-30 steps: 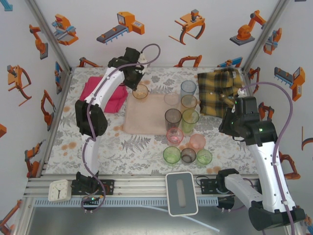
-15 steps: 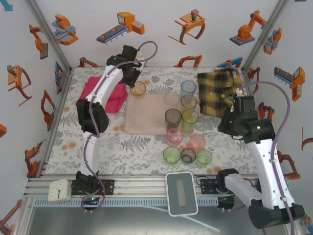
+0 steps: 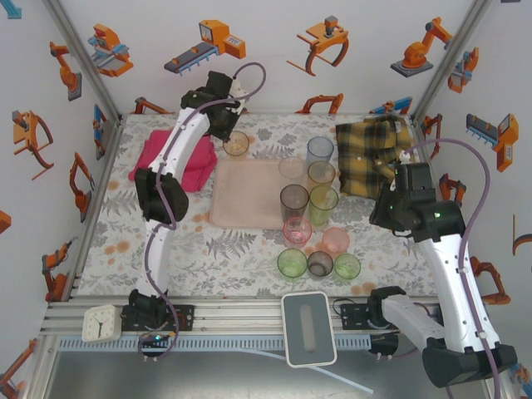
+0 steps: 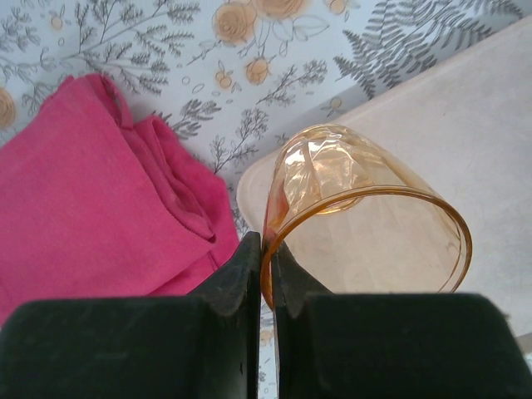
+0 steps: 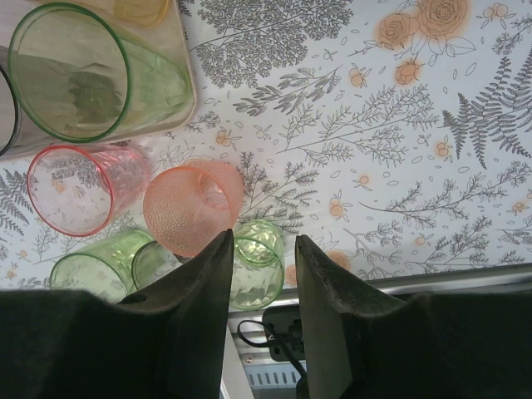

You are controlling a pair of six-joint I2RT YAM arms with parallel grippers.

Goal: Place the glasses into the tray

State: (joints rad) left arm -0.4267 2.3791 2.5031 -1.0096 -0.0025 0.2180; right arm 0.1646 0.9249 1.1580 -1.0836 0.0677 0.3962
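My left gripper (image 3: 224, 131) (image 4: 267, 241) is shut on the rim of an orange glass (image 3: 237, 144) (image 4: 366, 208). It holds the glass tilted over the far left corner of the pale pink tray (image 3: 249, 199) (image 4: 465, 116). Several glasses stand on the tray's right part, among them a blue one (image 3: 320, 150) and a green one (image 3: 323, 204) (image 5: 75, 71). In front of the tray stand a pink glass (image 3: 297, 229) (image 5: 71, 189), a salmon one (image 3: 336, 241) (image 5: 191, 208) and a green one (image 3: 347, 267) (image 5: 259, 262). My right gripper (image 3: 384, 218) (image 5: 263, 237) hangs open above the table, right of these, holding nothing.
A folded magenta towel (image 3: 179, 162) (image 4: 91, 183) lies left of the tray. A yellow-black plaid shirt (image 3: 374, 154) lies at the back right. On the front rail sit a white clock (image 3: 101, 322) and a white flat device (image 3: 308, 327).
My left gripper has carried the orange glass a little toward the back of the table. The right arm has barely shifted.
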